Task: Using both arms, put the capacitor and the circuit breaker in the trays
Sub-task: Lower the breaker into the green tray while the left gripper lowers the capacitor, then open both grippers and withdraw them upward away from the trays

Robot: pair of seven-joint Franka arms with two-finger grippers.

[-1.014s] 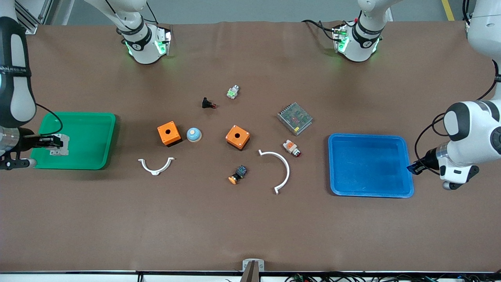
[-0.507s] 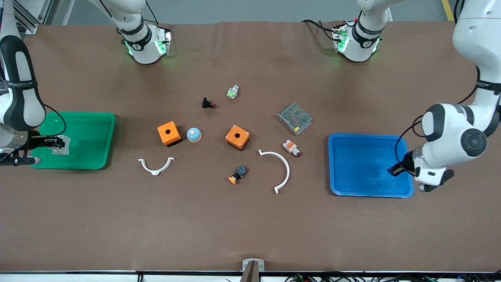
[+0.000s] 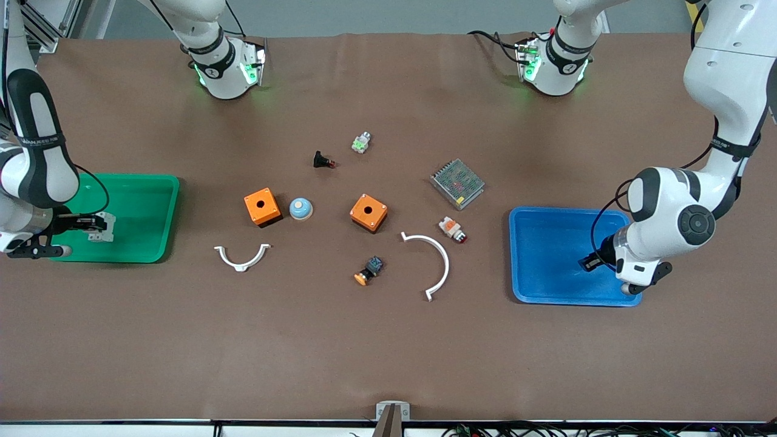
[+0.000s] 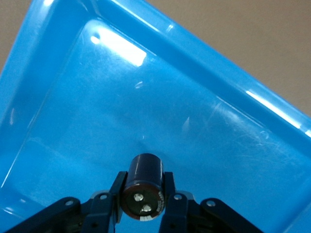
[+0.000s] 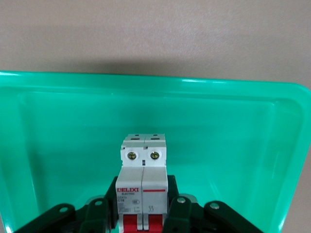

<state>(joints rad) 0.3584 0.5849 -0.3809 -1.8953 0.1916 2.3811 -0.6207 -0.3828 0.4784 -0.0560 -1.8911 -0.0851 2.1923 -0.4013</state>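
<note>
My left gripper is shut on the capacitor, a small dark cylinder with a shiny end, and holds it over the blue tray, which fills the left wrist view. My right gripper is shut on the circuit breaker, a white-grey block with red levers, and holds it over the green tray, which also shows in the right wrist view.
Between the trays lie two orange boxes, a blue dome, a metal mesh box, two white curved brackets, and several small push-buttons.
My left gripper has moved with the capacitor from outside the blue tray's rim to over its inside. My right gripper with the circuit breaker has shifted slightly over the green tray.
</note>
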